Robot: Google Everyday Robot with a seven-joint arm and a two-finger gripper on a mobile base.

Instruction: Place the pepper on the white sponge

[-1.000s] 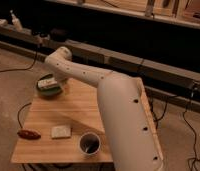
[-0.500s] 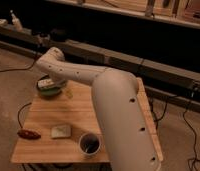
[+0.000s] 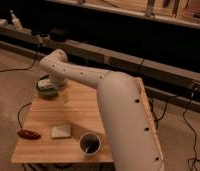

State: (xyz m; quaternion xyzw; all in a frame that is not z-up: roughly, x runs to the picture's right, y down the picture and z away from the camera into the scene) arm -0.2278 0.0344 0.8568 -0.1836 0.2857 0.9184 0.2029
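Note:
A red pepper [image 3: 29, 134] lies on the wooden table [image 3: 78, 112] near its front left corner. A white sponge [image 3: 61, 131] lies just to the right of it, a small gap between them. My white arm reaches from the lower right across the table to the back left. My gripper [image 3: 54, 84] is at the arm's far end, above the table just right of a green bowl [image 3: 46, 89], far behind the pepper and the sponge. The arm largely hides the gripper.
A white cup [image 3: 89, 143] with a dark inside stands near the front edge, right of the sponge. Cables [image 3: 20, 112] hang off the table's left side. A dark bench with shelves [image 3: 118, 50] runs behind the table.
The arm's far end has swung a little left near the bowl. The pepper, sponge and cup have not moved.

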